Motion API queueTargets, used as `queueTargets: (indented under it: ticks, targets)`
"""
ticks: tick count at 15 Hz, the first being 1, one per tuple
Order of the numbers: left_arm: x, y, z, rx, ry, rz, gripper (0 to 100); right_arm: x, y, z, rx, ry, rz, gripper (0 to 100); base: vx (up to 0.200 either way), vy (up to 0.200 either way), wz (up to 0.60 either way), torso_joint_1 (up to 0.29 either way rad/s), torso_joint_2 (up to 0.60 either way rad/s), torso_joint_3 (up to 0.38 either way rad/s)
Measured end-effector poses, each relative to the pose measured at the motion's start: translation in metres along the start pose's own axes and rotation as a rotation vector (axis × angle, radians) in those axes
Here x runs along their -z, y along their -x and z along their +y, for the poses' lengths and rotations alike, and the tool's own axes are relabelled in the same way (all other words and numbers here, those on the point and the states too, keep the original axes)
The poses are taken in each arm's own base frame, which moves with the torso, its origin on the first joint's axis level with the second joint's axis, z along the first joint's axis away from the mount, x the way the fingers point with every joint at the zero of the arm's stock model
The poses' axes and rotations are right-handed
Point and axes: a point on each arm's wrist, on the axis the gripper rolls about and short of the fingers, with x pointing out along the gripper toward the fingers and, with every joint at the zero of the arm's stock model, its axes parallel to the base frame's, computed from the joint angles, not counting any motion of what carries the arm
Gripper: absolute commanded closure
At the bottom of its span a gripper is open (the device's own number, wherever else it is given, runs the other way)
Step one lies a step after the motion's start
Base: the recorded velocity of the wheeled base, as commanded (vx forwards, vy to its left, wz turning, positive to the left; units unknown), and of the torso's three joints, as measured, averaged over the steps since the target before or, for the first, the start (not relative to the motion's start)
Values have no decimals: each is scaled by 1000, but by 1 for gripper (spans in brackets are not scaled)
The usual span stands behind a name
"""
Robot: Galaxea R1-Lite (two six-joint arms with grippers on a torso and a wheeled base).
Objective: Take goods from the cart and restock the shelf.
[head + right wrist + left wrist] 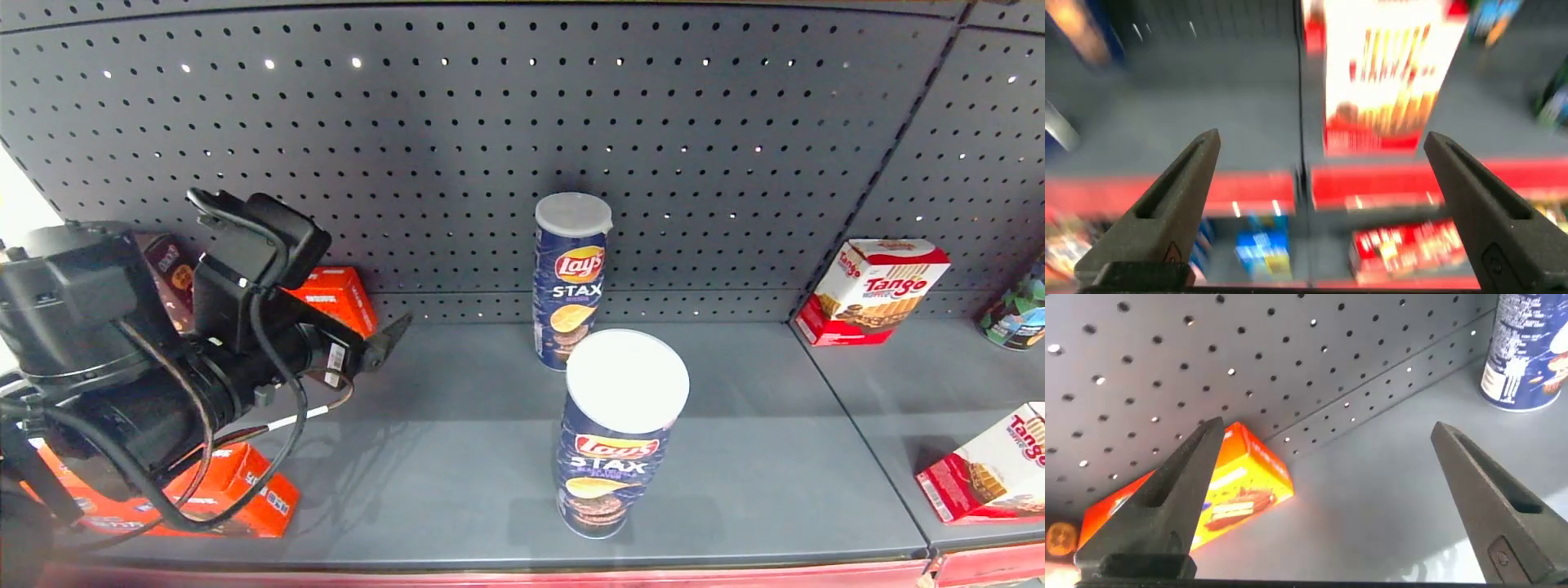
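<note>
Two tall dark-blue chip cans stand on the grey shelf [457,457]: one at the back [571,278] by the pegboard, one near the front edge [618,437]. My left gripper [384,341] hovers over the shelf's left part, open and holding nothing. In the left wrist view the left gripper [1327,429] faces an orange box [1241,486] against the pegboard, with the back chip can [1527,351] off to one side. My right gripper [1323,137] is open and holds nothing, in front of the red shelf edge [1388,184], facing a blurred red-and-white wafer box [1388,77].
Orange boxes lie at the left, one at the back [339,298] and one at the front [245,490], with a dark box [175,269] behind. On the right section sit two red-and-white wafer boxes [878,286] [988,474] and a green can [1016,314]. Open shelf lies between cans and boxes.
</note>
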Motion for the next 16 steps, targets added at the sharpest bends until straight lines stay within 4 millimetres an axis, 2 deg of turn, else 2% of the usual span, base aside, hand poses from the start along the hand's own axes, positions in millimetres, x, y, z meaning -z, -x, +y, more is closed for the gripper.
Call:
queueTargets:
  ticks: [1,3,5,6,8,10,12,16]
  targets:
    - [0,2,0,0,1,-3,0,-22,-4,2,-40,3,-8,0,0,0,0,0,0,0]
    - [-1,4,1,-2,1,-6,0,-61,-28,5,-130,35,35,0,0,0,0,0,0,0]
    - [-2,4,1,-3,2,-10,0,-90,-63,10,-239,83,85,0,0,0,0,0,0,0]
    - [-2,5,1,-3,3,-11,0,-97,-85,14,-305,106,126,0,0,0,0,0,0,0]
    - [0,7,2,-6,3,-8,0,-96,-125,28,-435,138,207,0,0,0,0,0,0,0]
    - [0,10,3,-10,4,-17,0,-83,-155,48,-558,163,297,0,0,0,0,0,0,0]
    - [-1,11,3,-11,5,-23,0,-64,-172,64,-633,182,390,0,0,0,0,0,0,0]
    - [-2,11,2,-5,4,-29,0,-37,-185,85,-723,205,515,0,0,0,0,0,0,0]
